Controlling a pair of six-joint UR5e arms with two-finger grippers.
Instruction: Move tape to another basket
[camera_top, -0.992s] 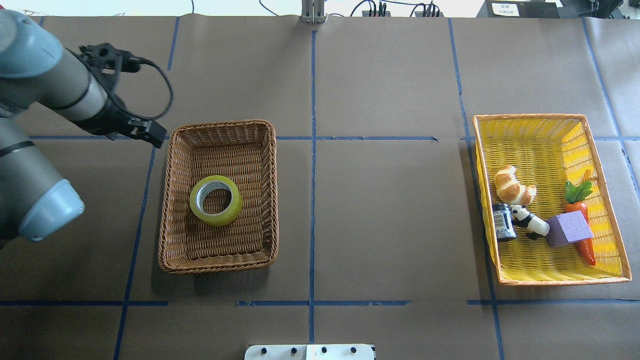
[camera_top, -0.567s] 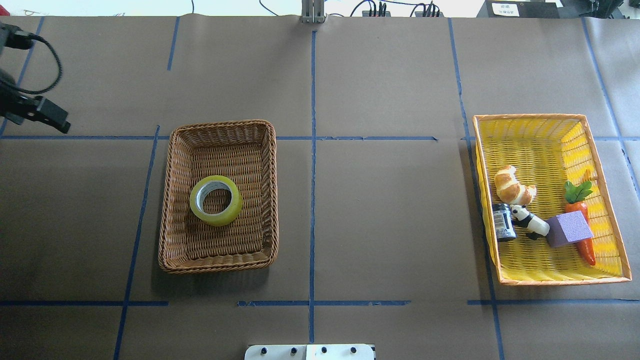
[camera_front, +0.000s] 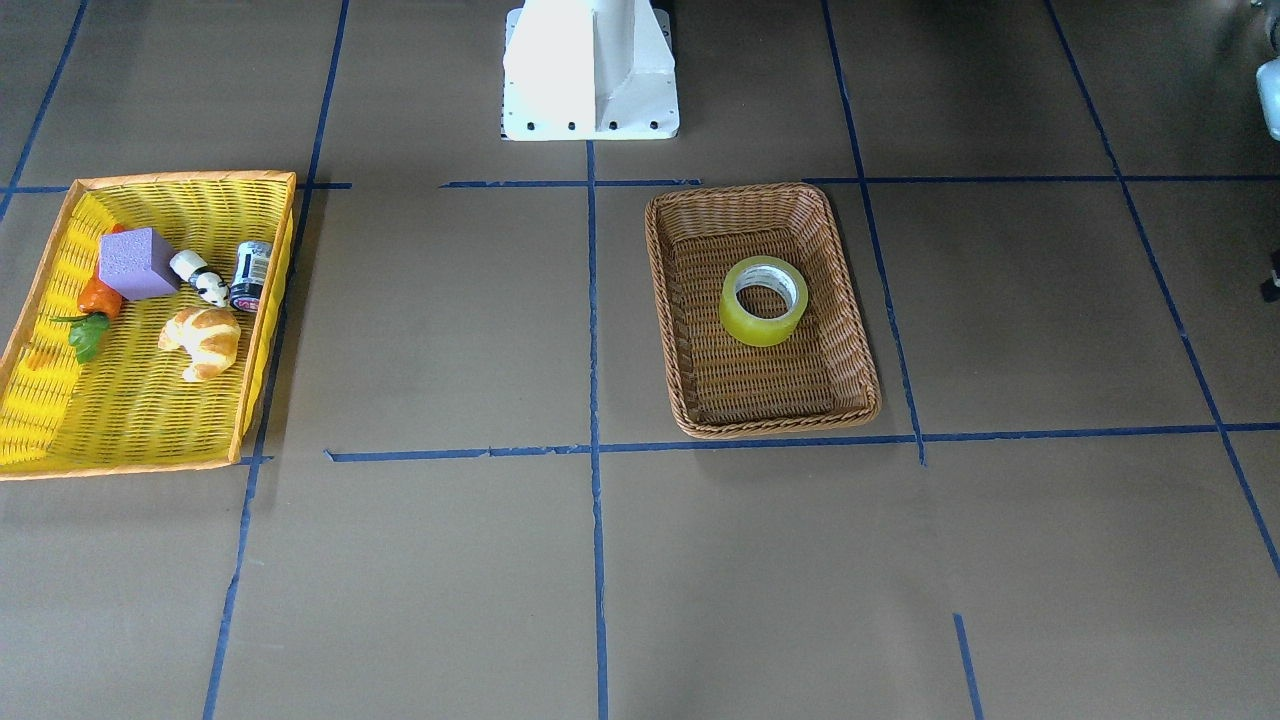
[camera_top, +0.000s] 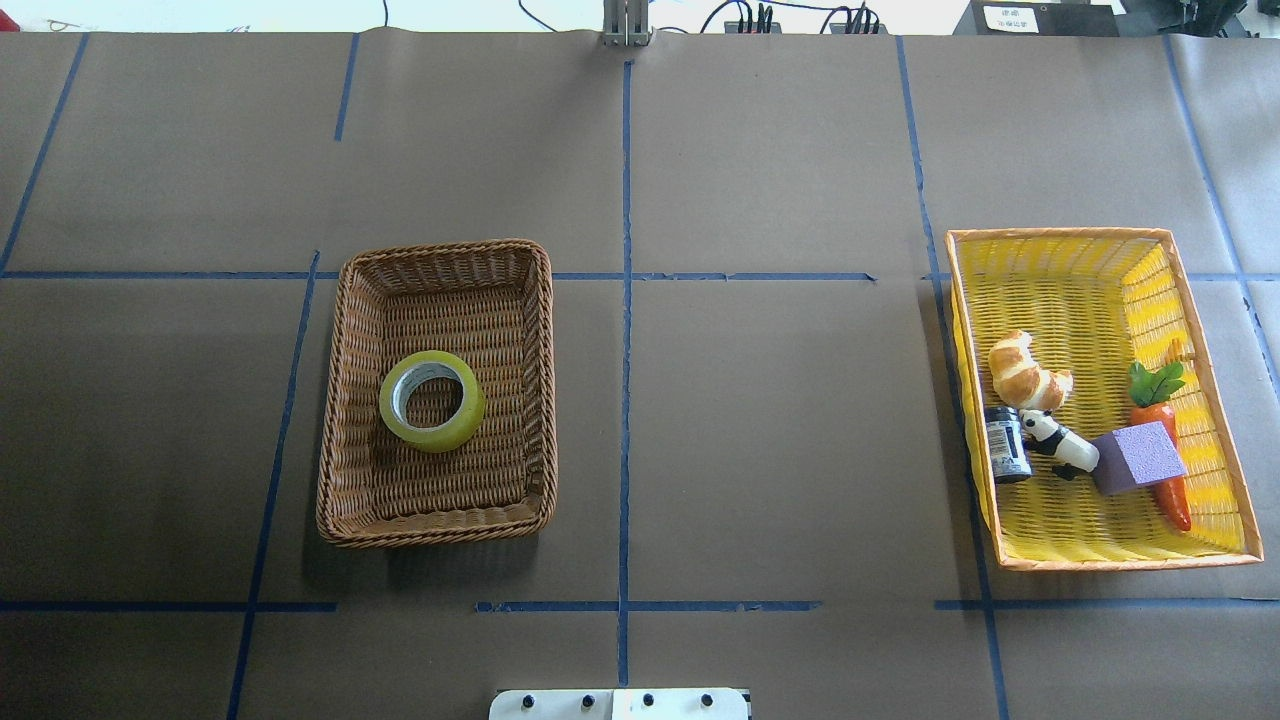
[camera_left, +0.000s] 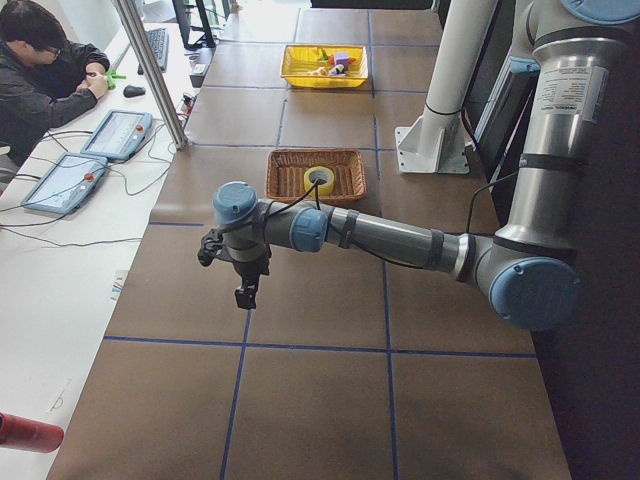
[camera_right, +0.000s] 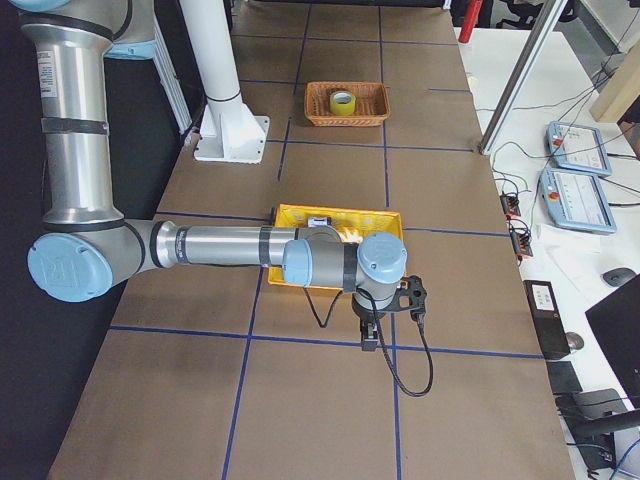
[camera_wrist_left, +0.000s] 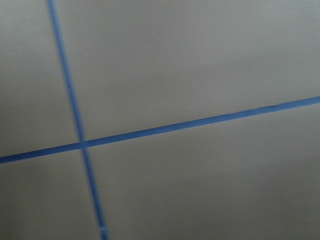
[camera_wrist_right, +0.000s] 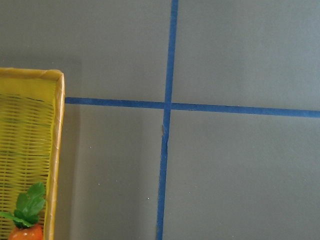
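The yellow tape lies flat in the brown wicker basket, near its middle. Both also show in the front view, tape and basket. My left gripper shows only in the left side view. It hangs above the bare table, well on the near side of the wicker basket. My right gripper shows only in the right side view, just on the near side of the yellow basket. I cannot tell whether either gripper is open or shut.
The yellow basket with the orange rim stands at the right. It holds a croissant, a small jar, a panda figure, a purple block and a carrot. An operator sits beside the table.
My left arm has drawn back to the left, out of the overhead view. The tape and both baskets have not moved.
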